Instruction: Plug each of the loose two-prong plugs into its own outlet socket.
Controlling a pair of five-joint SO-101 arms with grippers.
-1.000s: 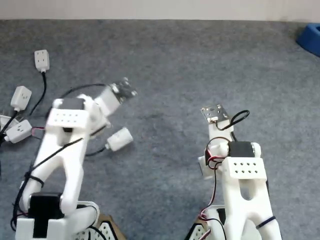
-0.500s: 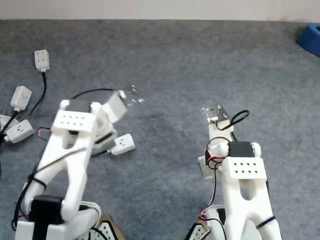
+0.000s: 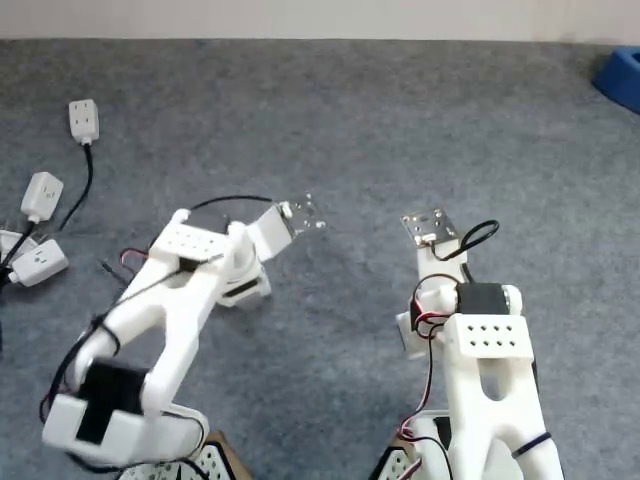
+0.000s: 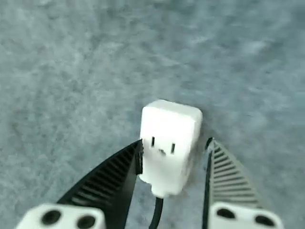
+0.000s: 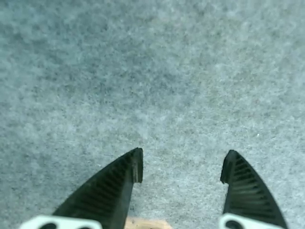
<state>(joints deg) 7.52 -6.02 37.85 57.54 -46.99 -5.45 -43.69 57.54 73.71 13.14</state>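
A: High view first. What goes down for the left arm?
B: Left arm (image 3: 170,300) leans in toward the middle of the bench (image 3: 400,130), which is covered in grey carpet. A white outlet socket (image 3: 256,290) peeks out from under its wrist, resting on the carpet.
A: And the right one?
B: Right arm (image 3: 485,350) stands near the front edge, well apart from the left arm, with bare carpet ahead of it.
A: Anything else on the surface?
B: Spare sockets (image 3: 42,195), white, on black leads (image 3: 85,175), lie by the far left edge, well apart from both arms. A blue object (image 3: 622,75) sits at the back right corner, partly cut off.
A: Left wrist view?
B: Left gripper (image 4: 174,148) straddles the outlet socket. The slotted face points up at the camera, and its cord (image 4: 156,214) leaves from the near end. One of the fingers (image 4: 126,167) lies against the socket's side. A thin sliver of carpet shows between the other finger and the socket. Entry: released around it, not clenched.
A: Right wrist view?
B: Right gripper (image 5: 183,167) is released as well, jaws wide apart. Grey carpet shows between and beneath them.
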